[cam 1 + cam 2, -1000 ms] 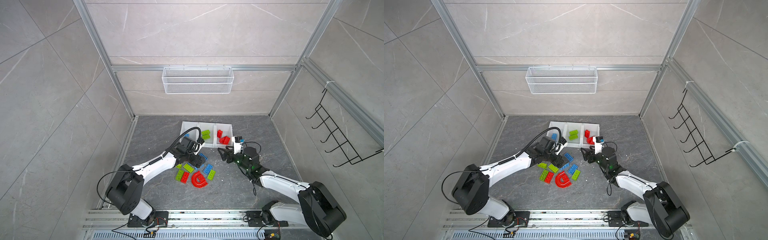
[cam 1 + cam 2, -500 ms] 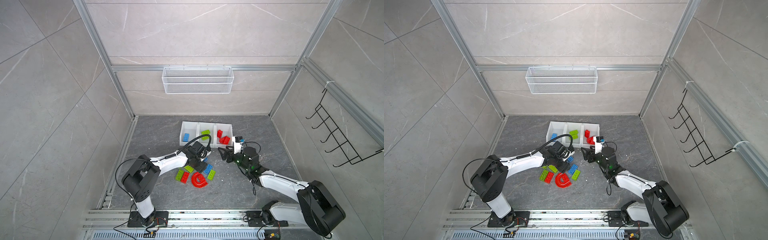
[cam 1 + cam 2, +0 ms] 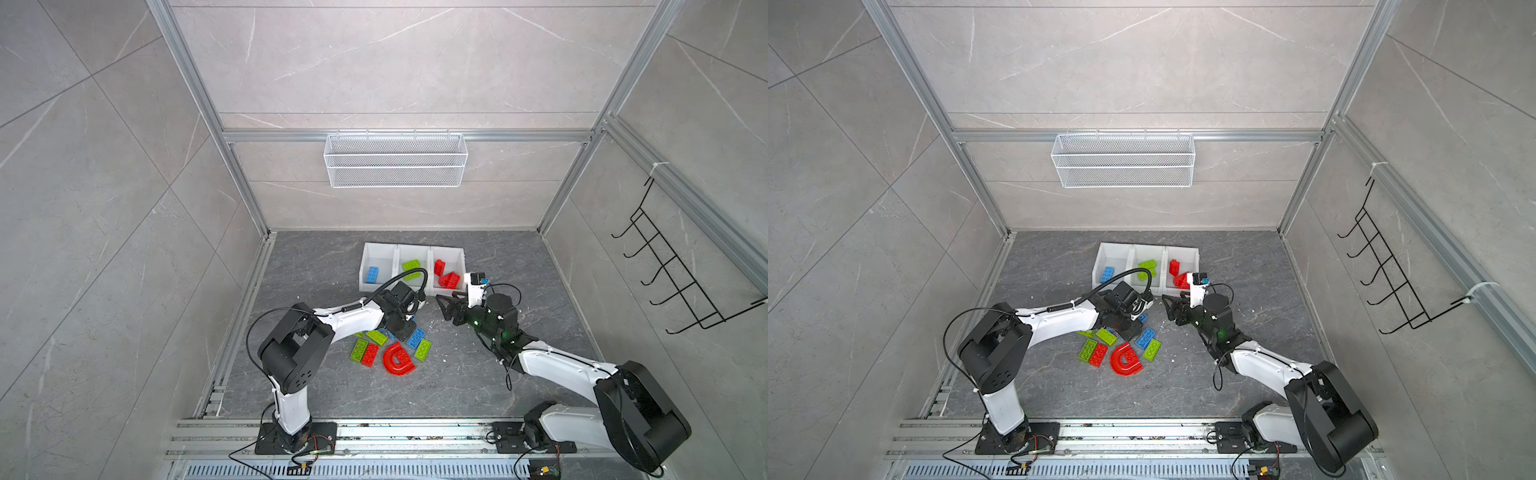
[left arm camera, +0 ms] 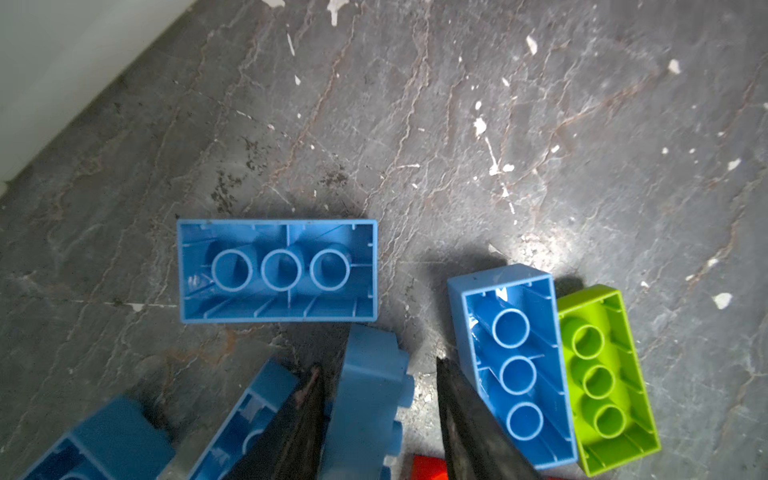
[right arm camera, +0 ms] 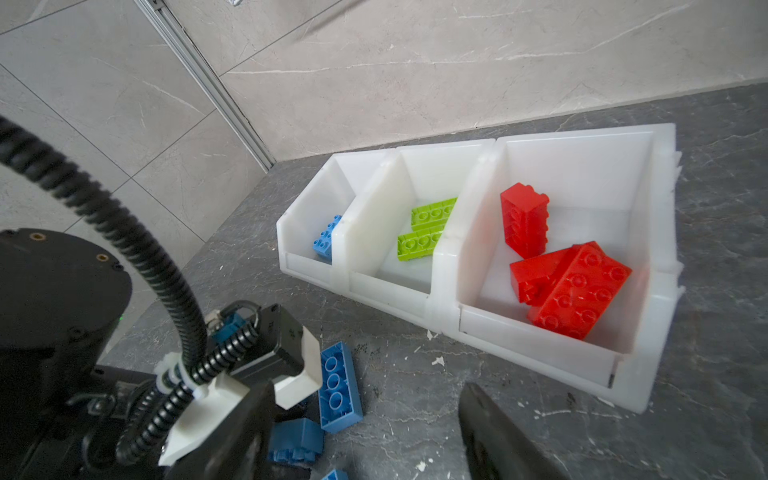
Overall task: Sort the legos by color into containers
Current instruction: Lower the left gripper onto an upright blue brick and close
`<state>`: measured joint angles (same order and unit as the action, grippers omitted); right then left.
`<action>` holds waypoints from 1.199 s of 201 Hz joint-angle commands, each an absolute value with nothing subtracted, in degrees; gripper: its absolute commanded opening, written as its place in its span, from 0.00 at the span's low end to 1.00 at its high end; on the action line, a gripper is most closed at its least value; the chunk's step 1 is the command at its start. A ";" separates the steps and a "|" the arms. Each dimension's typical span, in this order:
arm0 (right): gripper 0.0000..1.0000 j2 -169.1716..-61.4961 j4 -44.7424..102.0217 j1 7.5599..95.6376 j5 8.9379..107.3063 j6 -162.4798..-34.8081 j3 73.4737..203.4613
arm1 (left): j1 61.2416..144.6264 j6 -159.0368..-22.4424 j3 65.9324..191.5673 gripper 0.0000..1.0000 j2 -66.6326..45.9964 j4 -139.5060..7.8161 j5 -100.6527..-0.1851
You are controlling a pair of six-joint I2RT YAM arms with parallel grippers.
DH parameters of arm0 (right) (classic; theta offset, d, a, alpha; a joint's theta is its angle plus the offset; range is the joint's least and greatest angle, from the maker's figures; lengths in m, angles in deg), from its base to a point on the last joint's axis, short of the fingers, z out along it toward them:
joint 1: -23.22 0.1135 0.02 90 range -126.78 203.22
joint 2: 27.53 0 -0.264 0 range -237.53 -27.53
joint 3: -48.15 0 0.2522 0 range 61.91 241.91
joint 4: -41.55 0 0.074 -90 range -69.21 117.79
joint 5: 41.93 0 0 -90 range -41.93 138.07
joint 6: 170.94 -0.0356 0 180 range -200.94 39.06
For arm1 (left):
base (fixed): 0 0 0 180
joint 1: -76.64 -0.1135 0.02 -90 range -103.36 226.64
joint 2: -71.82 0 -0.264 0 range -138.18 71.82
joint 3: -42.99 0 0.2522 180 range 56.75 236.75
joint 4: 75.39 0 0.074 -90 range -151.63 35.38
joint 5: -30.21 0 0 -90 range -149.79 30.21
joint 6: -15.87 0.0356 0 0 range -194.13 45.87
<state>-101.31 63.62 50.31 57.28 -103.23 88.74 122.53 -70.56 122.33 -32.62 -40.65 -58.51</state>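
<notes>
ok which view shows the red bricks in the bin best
The right wrist view: the red bricks sit close up with their studs clear, inside the end bin. In both top views the red bricks are only small patches. The left wrist view does not show them.

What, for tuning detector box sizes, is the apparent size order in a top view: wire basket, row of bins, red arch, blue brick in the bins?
1. Wire basket, though it is mounted higher, nearer the camera, so its lead is unsure.
2. Row of bins
3. Red arch
4. Blue brick
</notes>
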 commanded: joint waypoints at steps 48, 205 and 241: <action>0.72 -101.95 63.53 50.55 56.23 -103.26 89.06 | 123.84 -70.08 122.24 0.37 -30.83 -39.91 -63.72; 0.72 -102.85 65.79 50.55 55.63 -104.93 87.69 | 123.84 -69.16 124.19 0.36 -32.31 -39.26 -62.06; 0.72 -102.68 65.78 50.51 55.47 -104.70 87.72 | 123.84 -68.83 126.18 0.27 -32.89 -37.66 -62.81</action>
<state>-103.13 64.52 50.31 56.21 -104.12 88.46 123.76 -70.41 123.12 -32.64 -39.54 -62.38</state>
